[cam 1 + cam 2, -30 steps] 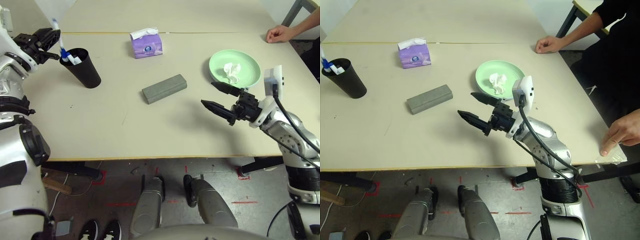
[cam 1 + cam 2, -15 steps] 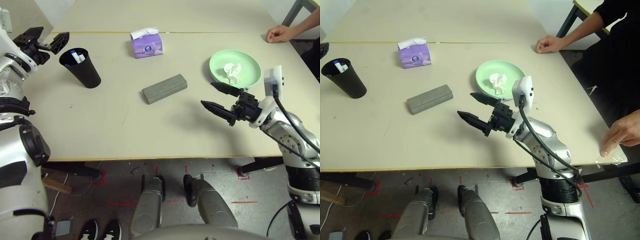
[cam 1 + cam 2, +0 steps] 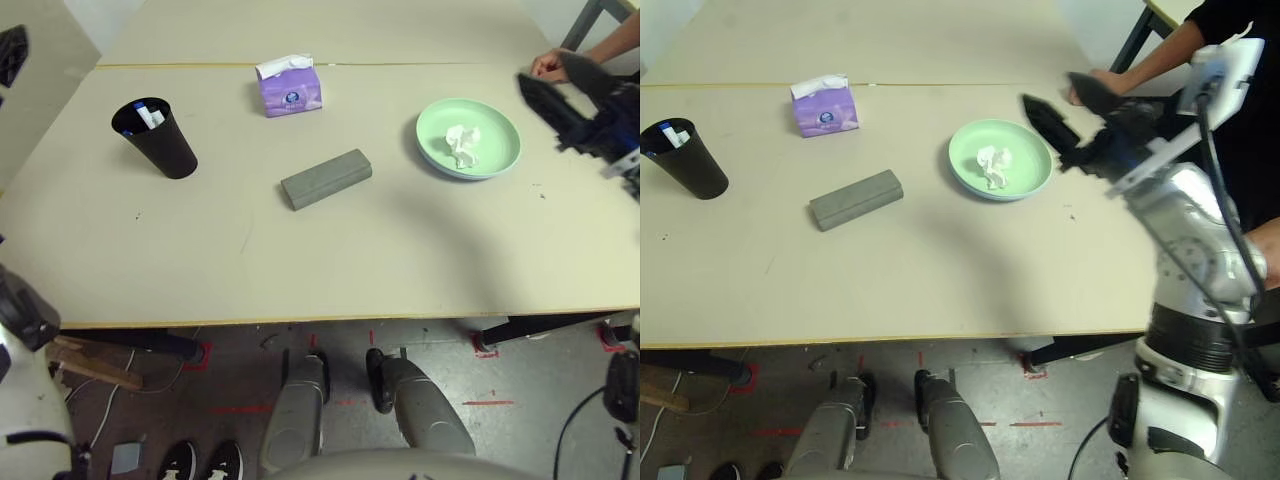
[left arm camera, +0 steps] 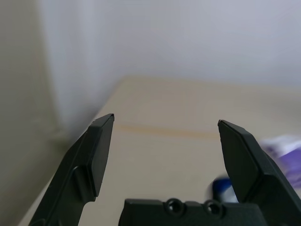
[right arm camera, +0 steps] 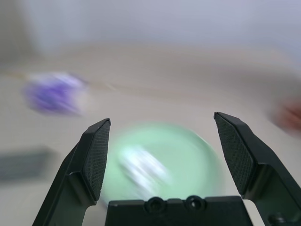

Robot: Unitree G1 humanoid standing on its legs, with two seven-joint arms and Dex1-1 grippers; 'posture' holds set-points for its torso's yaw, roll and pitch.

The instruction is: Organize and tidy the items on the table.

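On the pale beige table [image 3: 300, 260] a grey glasses case [image 3: 326, 178] lies near the middle. To its right a light-green plate [image 3: 468, 138] holds a crumpled white tissue [image 3: 461, 145]. Marker pens [image 3: 147, 113] stand in a black cup [image 3: 153, 138] at the left. My right gripper [image 3: 1068, 108] hangs open and empty in the air, just right of the plate; the right wrist view looks down past its fingers [image 5: 96, 155] onto the plate [image 5: 188, 155]. My left gripper [image 4: 164, 123] is open and empty, off the table's far left edge, away from the cup.
A purple tissue box [image 3: 290, 86] stands at the back centre, by the yellowish seam [image 3: 200, 66]. A person's hand [image 3: 548, 65] rests on the table's far right, close behind my right gripper. Another hand [image 3: 1265, 245] shows at the right edge.
My left gripper let the blue-capped marker drop into the cup, opened and drew back to the left. My right arm rose and swung back right, beside the plate.
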